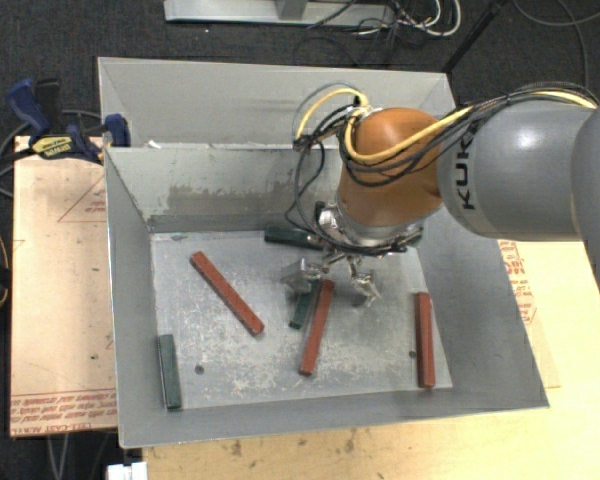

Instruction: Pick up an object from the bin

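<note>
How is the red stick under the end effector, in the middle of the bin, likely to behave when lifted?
The red stick looks straight and flat-sided, so probably stiff and unlikely to roll. The end effector sits over its upper end, so a grip there may let the far end droop. The dark green stick beside it might get nudged.
</note>
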Available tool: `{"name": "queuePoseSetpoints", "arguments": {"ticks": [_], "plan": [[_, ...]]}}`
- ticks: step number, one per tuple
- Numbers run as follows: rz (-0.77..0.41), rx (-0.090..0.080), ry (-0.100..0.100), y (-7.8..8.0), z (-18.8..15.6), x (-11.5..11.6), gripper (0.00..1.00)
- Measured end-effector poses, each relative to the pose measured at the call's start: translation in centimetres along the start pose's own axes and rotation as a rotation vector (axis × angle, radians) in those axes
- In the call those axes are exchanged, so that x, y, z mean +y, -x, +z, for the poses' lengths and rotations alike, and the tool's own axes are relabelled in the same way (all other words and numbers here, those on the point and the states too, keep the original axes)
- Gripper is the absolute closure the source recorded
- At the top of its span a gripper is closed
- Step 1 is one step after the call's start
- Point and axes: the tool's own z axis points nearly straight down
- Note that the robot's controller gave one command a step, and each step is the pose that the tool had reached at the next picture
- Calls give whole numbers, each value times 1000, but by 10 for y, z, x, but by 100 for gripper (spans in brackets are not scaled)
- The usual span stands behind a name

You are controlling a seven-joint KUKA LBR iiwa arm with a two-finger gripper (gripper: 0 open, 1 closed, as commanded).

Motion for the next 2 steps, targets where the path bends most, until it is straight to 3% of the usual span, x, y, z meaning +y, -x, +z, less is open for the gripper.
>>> {"name": "queuePoseSetpoints", "arguments": {"ticks": [1,2], "plan": [[1,1,-3,0,-6,-2,100],[89,4,-14,-111,-148,-32,100]]}}
